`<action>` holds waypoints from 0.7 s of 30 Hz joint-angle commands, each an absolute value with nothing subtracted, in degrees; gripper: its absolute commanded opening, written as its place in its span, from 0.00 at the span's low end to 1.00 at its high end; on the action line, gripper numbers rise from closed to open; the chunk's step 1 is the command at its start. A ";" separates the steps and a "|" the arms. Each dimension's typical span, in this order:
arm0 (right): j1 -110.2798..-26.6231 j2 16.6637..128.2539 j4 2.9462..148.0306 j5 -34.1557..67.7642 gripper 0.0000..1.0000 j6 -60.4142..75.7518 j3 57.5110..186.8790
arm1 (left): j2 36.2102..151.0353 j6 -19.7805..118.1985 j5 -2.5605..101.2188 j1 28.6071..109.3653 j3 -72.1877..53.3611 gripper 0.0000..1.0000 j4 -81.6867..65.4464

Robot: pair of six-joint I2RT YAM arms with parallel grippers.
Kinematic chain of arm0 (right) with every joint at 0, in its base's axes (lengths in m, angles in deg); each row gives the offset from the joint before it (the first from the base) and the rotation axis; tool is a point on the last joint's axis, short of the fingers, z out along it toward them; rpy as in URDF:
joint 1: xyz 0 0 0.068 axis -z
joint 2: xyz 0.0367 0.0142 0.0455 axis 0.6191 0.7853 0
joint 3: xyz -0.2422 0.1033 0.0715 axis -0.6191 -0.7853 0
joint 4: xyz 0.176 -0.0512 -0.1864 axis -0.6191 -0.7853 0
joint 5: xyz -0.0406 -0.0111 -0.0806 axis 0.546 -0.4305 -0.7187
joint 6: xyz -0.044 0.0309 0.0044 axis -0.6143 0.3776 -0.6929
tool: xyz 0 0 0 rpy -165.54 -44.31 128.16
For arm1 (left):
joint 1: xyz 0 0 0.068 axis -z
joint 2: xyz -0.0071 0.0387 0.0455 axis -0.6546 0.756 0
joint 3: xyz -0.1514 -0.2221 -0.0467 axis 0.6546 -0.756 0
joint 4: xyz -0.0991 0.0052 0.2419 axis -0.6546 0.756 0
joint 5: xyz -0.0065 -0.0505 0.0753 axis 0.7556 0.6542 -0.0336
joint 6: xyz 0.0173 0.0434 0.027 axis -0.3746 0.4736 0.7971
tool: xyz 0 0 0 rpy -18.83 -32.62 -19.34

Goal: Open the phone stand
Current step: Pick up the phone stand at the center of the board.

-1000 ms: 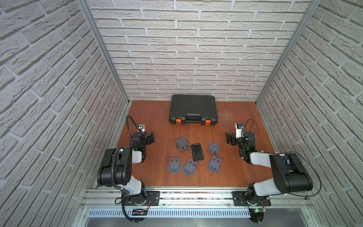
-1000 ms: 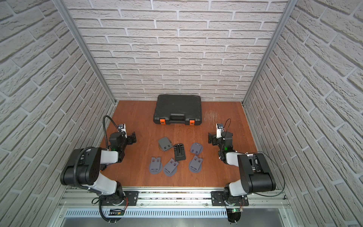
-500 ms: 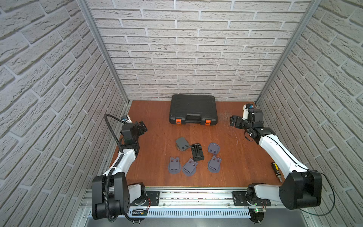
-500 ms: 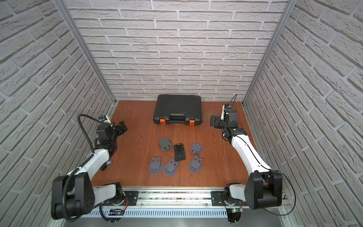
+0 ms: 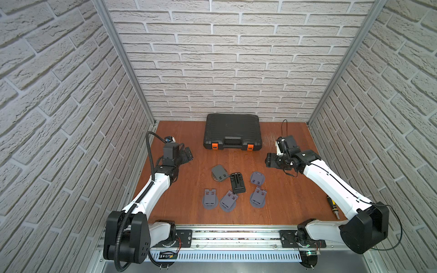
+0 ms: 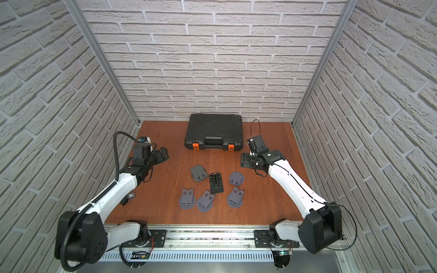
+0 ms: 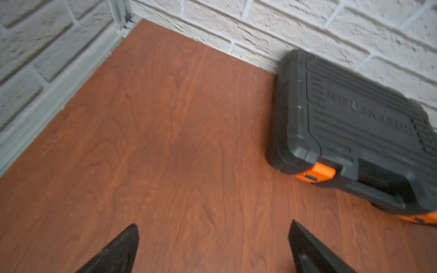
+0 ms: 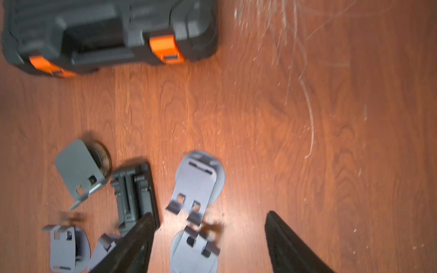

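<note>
— Which stand is it after?

— Can't tell. A black stand (image 5: 237,183) lies flat in the middle of the table (image 5: 283,203). Five grey stands (image 5: 258,198) sit round it at 10, 2, 4, 7 and 8 o'clock. All are near one another, and some are almost touching. A closed case (image 5: 233,131) sits at 12, against the back wall.

— And the jaws?

— Both pairs are released and empty. The left jaws hang over bare table at 9 o'clock, well apart from the cluster. The right jaws are at 2 o'clock, spread wide. In the right wrist view the black stand (image 8: 134,196) and a grey one lie just ahead of the tips.

— How would a stand handle?

— I'd say light and stiff: thin moulded plastic, a plate hinged onto a base. The table looks smooth, so a push from one side would likely send it skating rather than open it.

— So where should it grip?

— My guess is one pair pins the base flat. The other pair takes the free edge of the plate, at the end with the small lip and slots, and swings it up. That edge is thin and lies close to the base, so the tips need to get under it cleanly. Squeezing the flat faces would just clamp it shut.

— Any already open?

— The grey one at 10 o'clock looks tilted up off its round base. The others look folded.
</note>
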State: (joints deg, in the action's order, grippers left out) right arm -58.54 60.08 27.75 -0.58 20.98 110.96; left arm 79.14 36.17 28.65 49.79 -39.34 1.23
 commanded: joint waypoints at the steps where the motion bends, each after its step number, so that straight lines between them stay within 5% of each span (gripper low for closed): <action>1: -62.62 62.44 21.94 -4.69 0.77 28.74 112.24 | 79.99 34.72 24.36 53.17 -36.73 0.98 6.53; 10: -66.53 73.22 26.32 -3.39 0.86 36.45 111.36 | 82.35 34.88 18.20 63.62 -33.65 0.98 10.35; 21: -66.52 85.29 27.52 -3.01 0.89 37.35 116.03 | 83.70 33.47 17.94 67.15 -34.00 0.98 8.92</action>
